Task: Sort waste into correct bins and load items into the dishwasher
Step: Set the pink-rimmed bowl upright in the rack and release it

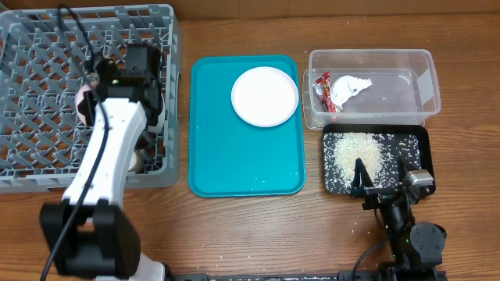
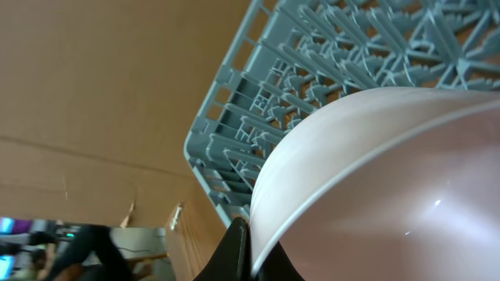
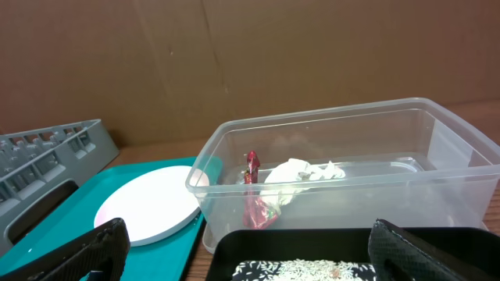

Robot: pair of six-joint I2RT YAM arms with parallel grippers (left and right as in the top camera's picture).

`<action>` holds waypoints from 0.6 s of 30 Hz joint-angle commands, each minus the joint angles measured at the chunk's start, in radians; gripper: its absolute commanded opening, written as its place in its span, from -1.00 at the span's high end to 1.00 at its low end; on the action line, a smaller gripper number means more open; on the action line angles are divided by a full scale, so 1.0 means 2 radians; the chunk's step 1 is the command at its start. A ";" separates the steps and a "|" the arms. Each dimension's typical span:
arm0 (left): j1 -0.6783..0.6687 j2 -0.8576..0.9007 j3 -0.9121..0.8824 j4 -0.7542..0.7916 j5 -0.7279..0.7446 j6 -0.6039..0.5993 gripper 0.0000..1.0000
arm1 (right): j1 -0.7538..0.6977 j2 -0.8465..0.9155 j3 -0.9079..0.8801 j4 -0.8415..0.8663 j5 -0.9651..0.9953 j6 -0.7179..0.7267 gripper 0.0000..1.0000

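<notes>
My left gripper is shut on the rim of the pinkish bowl and holds it tilted over the grey dish rack. From overhead the left arm hides most of that bowl above the rack. The white plate lies on the teal tray. The red-and-white wrapper and the white napkin lie in the clear tub. Rice grains cover the black tray. My right gripper is open and empty at the black tray's near edge.
A whitish round item shows in the rack, partly under my left arm. The right wrist view shows the plate, the tub, the wrapper and the napkin. A cardboard wall stands behind the table.
</notes>
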 commanded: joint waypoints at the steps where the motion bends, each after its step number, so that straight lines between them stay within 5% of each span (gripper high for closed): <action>1: 0.006 0.034 -0.002 0.020 -0.040 0.028 0.92 | -0.002 -0.006 -0.005 0.003 0.003 -0.002 -0.99; 10: 0.028 0.058 -0.002 0.073 -0.070 0.053 0.92 | -0.002 -0.006 -0.005 0.003 0.003 -0.002 -0.99; 18: 0.035 0.065 -0.002 0.073 0.001 0.049 0.92 | -0.002 -0.006 -0.005 0.003 0.003 -0.002 -0.99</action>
